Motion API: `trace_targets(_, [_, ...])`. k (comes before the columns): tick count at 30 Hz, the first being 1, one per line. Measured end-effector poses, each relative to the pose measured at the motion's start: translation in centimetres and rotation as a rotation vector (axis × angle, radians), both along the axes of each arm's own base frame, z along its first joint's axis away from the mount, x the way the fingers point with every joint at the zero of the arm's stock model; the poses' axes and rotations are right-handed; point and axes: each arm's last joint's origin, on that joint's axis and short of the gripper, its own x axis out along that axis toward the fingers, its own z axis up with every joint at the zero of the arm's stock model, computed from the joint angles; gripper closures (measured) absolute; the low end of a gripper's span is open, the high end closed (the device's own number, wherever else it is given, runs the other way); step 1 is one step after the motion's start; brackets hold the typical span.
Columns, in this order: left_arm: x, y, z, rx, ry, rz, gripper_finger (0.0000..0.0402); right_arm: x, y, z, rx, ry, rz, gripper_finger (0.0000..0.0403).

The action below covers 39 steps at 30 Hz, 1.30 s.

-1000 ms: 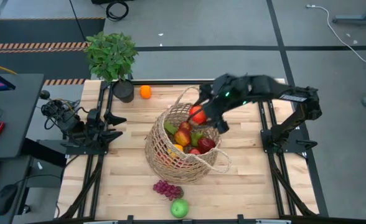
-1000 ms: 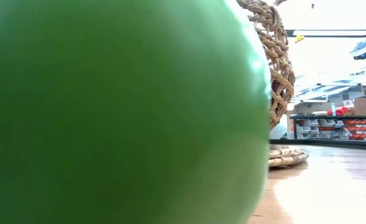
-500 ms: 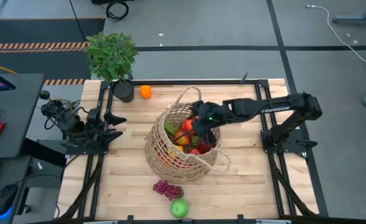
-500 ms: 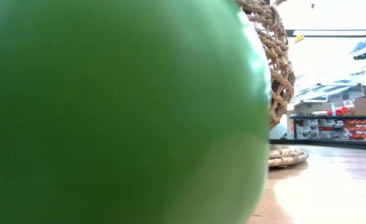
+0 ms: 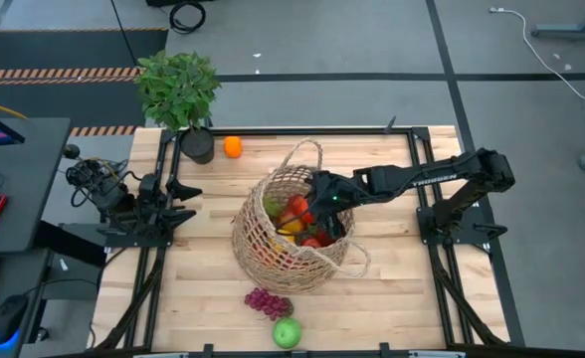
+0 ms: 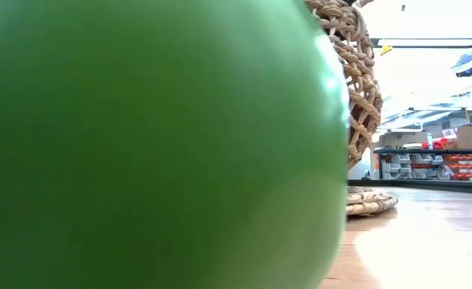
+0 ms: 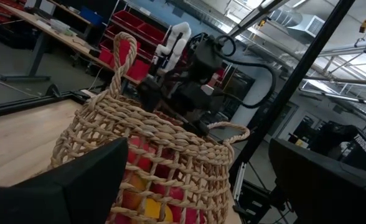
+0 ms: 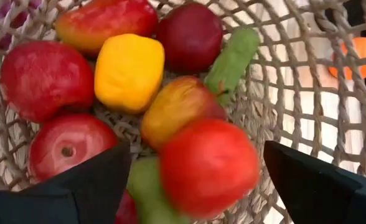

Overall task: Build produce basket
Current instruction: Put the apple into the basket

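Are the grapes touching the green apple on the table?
Cannot tell. In the high view the grapes and green apple sit edge to edge; neither contact nor gap shows plainly.

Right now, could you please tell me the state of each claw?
Left claw: open, empty, parked at the table's left side.
Right claw: open over the basket.

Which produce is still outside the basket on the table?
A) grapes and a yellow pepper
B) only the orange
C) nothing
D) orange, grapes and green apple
D: the high view shows the orange by the plant pot, and the grapes and green apple lying outside the basket.
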Motion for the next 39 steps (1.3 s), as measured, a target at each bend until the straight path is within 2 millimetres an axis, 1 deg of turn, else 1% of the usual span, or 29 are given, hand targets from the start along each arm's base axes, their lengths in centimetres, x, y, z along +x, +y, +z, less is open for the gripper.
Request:
trace_targets(4, [0.0, 0.0, 0.0, 0.0, 0.0, 0.0, 0.0005, 0.2, 0.0, 0.6, 0.029, -0.02, -0.034, 0.0024])
trace_targets(8, [0.0, 0.0, 0.0, 0.0, 0.0, 0.0, 0.0005, 0.7, 0.2, 2.9, 0.011, -0.094, -0.048, 0.0019])
trace_targets(12, [0.0, 0.0, 0.0, 0.0, 0.0, 0.0, 0.0005, 1.1, 0.8, 6.2, -0.014, -0.199, -0.064, 0.0019])
trace_targets(15, [0.0, 0.0, 0.0, -0.001, 0.0, 0.0, 0.0005, 1.2, 1.2, 9.0, 0.005, -0.289, -0.115, 0.0019])
trace_targets(18, [0.0, 0.0, 0.0, -0.001, 0.0, 0.0, 0.0005, 1.1, 1.3, 12.2, 0.092, -0.394, -0.182, 0.0019])
trace_targets(20, [0.0, 0.0, 0.0, 0.0, 0.0, 0.0, 0.0005, 0.7, 1.3, 14.4, 0.181, -0.452, -0.237, 0.0019])
trace_targets(22, [0.0, 0.0, 0.0, -0.001, 0.0, 0.0, 0.0005, 0.1, 1.2, 16.5, 0.269, -0.492, -0.272, 0.0019])
trace_targets(24, [0.0, 0.0, 0.0, 0.0, 0.0, 0.0, 0.0005, -0.7, 1.3, 18.2, 0.325, -0.501, -0.264, 0.0021])
trace_targets(27, [0.0, 0.0, 0.0, -0.001, 0.0, 0.0, 0.0005, -2.2, 1.7, 20.0, 0.378, -0.507, -0.232, 0.003])
trace_targets(34, [0.0, 0.0, 0.0, -0.001, 0.0, 0.0, 0.0005, -7.0, 3.0, 22.9, 0.396, -0.594, -0.202, 0.0062])
trace_targets(39, [0.0, 0.0, 0.0, -0.001, 0.0, 0.0, 0.0005, -10.2, 3.5, 24.1, 0.391, -0.622, -0.219, 0.0087])
